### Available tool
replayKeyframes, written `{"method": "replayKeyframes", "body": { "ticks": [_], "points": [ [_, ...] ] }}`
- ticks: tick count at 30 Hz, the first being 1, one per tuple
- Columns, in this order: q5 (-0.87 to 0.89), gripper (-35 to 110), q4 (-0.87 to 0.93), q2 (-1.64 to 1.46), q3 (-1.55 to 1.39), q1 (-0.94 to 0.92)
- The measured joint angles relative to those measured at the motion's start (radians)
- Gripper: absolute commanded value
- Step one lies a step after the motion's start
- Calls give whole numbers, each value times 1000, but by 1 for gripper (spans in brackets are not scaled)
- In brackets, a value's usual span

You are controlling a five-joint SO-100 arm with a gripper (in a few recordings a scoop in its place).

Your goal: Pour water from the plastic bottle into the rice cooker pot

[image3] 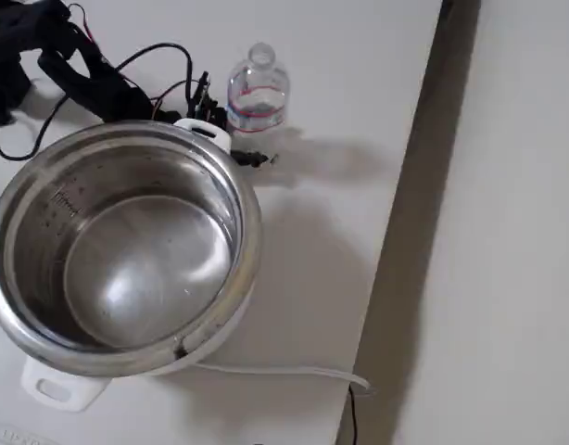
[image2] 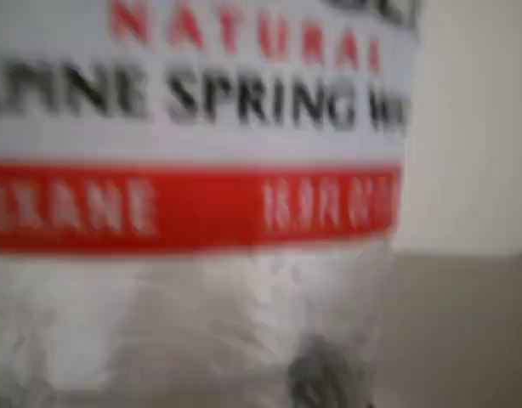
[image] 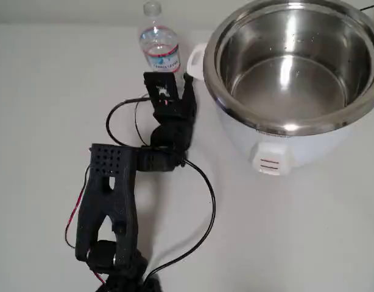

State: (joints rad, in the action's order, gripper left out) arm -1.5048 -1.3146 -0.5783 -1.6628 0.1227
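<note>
My table (image: 309, 231) is plain white, matte. In the overhead view the bottle (image: 159, 44) stands upright at top centre, no cap, white label w/ red and blue edging. The rice cooker (image: 295, 79) sits at upper right, white body, shiny steel pot inside, switch facing the bottom of the frame. Bottle is just beside the cooker's left handle. My arm's base is at the bottom left, black cables looping across the tabletop. In the fixed view the table's edge runs down the right side; a thin white cord (image3: 284, 372) lies on the table at the bottom, below the cooker.
</note>
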Motion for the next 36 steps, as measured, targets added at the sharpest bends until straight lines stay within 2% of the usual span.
{"method": "replayKeyframes", "body": {
  "ticks": [14,36],
  "points": [
    [51,42,-103,-296,-416,40],
    [133,42,-127,-534,-690,-21]
  ]
}}
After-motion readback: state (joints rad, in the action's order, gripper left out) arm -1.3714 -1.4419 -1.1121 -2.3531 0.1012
